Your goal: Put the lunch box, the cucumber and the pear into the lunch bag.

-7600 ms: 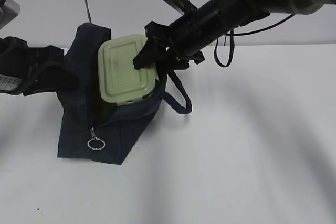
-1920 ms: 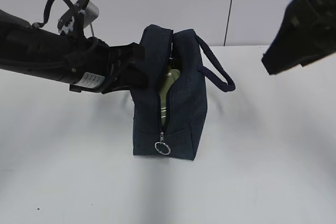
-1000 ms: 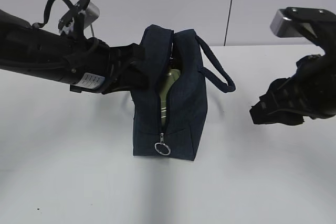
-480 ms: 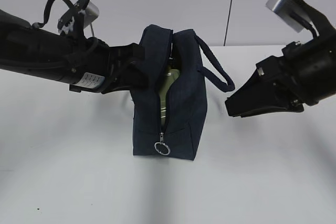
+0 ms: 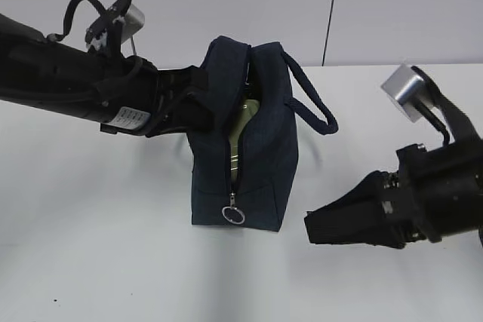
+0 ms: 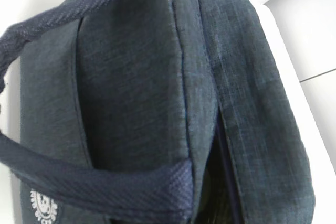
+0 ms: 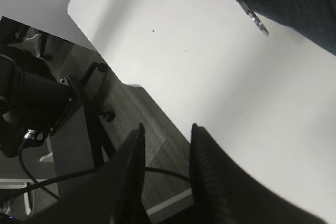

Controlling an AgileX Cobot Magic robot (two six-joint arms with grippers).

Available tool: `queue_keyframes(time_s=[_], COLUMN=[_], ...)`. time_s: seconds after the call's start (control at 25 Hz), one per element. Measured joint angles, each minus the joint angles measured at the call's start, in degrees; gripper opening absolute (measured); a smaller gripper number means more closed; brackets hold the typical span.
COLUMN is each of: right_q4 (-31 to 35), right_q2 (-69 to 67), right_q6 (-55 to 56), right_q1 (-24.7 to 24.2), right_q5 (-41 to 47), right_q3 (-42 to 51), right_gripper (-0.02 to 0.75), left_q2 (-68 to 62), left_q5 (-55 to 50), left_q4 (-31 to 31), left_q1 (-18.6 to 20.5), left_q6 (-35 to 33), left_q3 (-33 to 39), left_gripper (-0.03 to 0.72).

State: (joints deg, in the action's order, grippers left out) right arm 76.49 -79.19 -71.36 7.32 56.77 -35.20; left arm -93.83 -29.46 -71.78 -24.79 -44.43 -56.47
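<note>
Holding the lunch bag (image 5: 249,141) upright on the desk (image 5: 113,231) with my left gripper (image 5: 198,103), jaws clamped on its left wall so the mouth stays reachable, I see the lunch box (image 5: 240,127) inside, while my right gripper (image 5: 311,226) hovers near-right, jaws parted and empty.

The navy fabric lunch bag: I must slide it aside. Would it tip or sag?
The navy fabric lunch bag probably sags: soft cloth, limp strap handle. It looks tall and narrow, so perhaps tippy, though the pale green lunch box inside may steady it.
</note>
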Motion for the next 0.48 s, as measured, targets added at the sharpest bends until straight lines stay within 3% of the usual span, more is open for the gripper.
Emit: queue_keyframes(time_s=[0.2,0.48], right_q4=[7.7,9.0], right_q2=[0.0,0.0], right_q6=[-15.6,-20.6], right_q1=[0.0,0.0], right_q5=[-1.3,-2.9], right_q3=[3.1,3.1], right_gripper=[0.24,0.24], left_q2=[0.0,0.0], left_q5=[-0.4,-0.6], left_q4=[0.2,0.7], left_q1=[0.0,0.0], left_q6=[0.0,0.0], left_q3=[0.0,0.0], left_gripper=[-0.019,-0.019])
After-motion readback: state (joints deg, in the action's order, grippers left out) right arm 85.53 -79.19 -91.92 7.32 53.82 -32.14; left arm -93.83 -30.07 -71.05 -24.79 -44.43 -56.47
